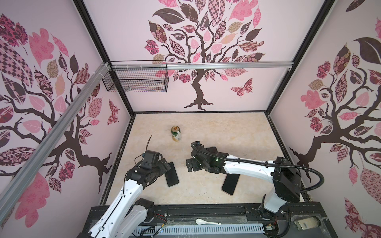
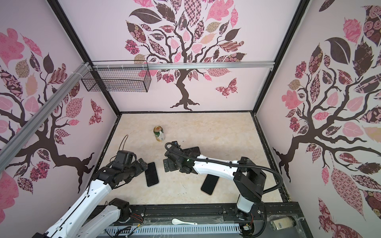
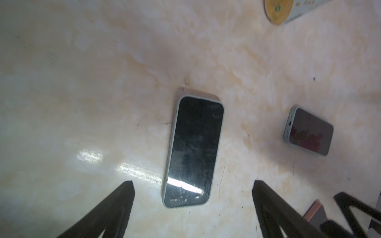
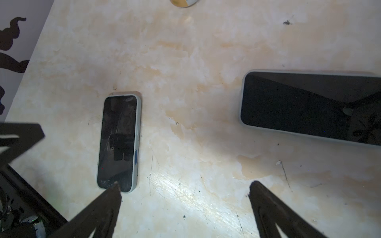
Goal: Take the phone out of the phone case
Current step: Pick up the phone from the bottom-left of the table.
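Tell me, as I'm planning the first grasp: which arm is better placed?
Left, likely: the open left gripper frames the end of a cased phone; the open right gripper has bare table between its fingers.

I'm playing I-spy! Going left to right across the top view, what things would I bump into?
Phone by the left arm → two phones under the right arm → jar. The can lines up with the first one, so I skipped it.

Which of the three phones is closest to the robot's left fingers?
The scuffed phone below the left fingers; the other two lie by the right arm.
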You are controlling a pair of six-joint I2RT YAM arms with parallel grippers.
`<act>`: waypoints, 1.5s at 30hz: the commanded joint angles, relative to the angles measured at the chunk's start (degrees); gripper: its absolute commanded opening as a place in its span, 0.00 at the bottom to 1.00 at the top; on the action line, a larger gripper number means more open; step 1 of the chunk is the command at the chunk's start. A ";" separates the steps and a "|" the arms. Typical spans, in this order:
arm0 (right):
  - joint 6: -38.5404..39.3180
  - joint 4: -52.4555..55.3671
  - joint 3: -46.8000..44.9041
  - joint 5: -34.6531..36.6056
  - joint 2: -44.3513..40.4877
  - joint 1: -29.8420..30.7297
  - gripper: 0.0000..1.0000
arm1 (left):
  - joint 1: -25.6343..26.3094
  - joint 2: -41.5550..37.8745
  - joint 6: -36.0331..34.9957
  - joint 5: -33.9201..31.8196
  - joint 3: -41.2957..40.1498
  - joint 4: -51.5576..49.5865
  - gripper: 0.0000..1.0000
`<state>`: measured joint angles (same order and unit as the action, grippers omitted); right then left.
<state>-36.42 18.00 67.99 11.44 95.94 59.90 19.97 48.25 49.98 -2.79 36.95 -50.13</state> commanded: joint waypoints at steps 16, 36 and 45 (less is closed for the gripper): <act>-2.10 2.17 -10.43 4.12 -15.85 -8.56 0.98 | 8.20 16.03 -1.87 1.14 -1.88 6.98 0.95; -1.94 1.87 -10.59 2.77 -15.37 -8.57 0.98 | 8.44 25.87 -2.30 3.45 -4.40 13.37 0.85; -1.97 1.89 -10.41 2.67 -15.03 -8.49 0.98 | 8.48 29.60 -2.51 2.61 -5.17 14.16 0.85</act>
<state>-38.20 19.09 57.25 14.06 82.00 51.20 28.45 74.24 47.81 -0.58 34.50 -38.50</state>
